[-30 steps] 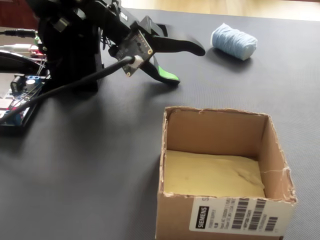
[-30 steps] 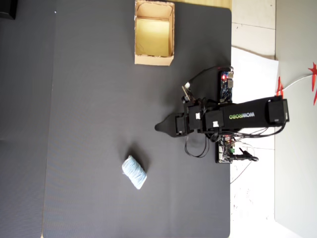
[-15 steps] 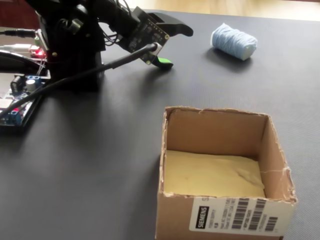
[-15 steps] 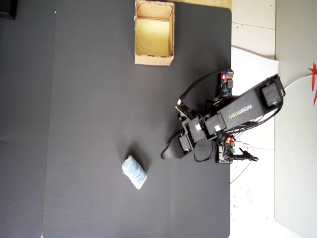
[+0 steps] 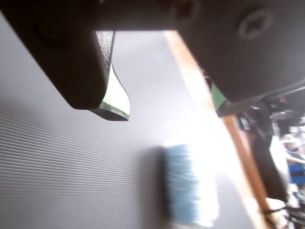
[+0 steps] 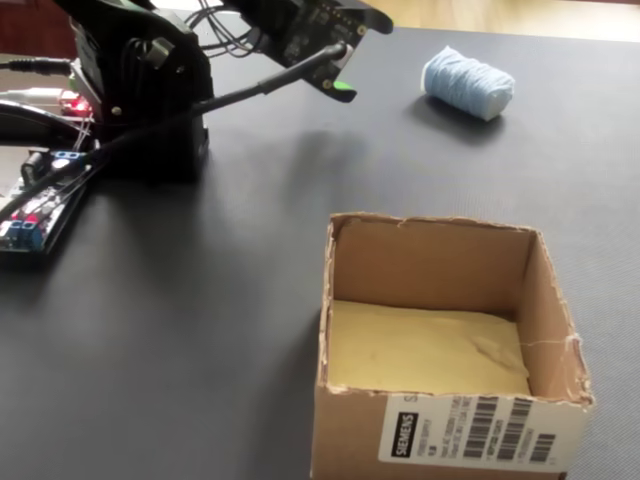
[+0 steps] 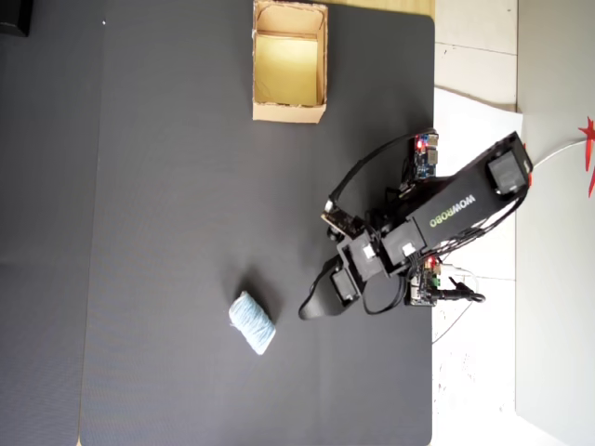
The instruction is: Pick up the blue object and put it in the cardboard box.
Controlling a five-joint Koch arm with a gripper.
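Observation:
The blue object [image 7: 252,322] is a pale blue striped bundle lying on the black mat, clear of everything; it also shows as the blue object [image 6: 468,83] at the back right and as a blurred blue object [image 5: 183,183] low in the wrist view. My gripper [image 7: 310,308] hovers just right of it in the overhead view, not touching. In the wrist view my gripper [image 5: 167,109] is open, with a wide gap and nothing held between the green-padded jaws. The cardboard box [image 7: 289,112] stands at the mat's top edge; in the fixed view the cardboard box [image 6: 450,435] is in front, its yellowish inside bare.
The arm's black base [image 6: 140,90] and circuit boards with cables [image 6: 30,200] sit at the left of the fixed view. In the overhead view the boards [image 7: 423,158] lie at the mat's right edge beside a white surface [image 7: 474,390].
The arm has swung from pointing across the mat toward the blue object. In the fixed view the gripper has risen and moved away from the box, closer to the bundle.

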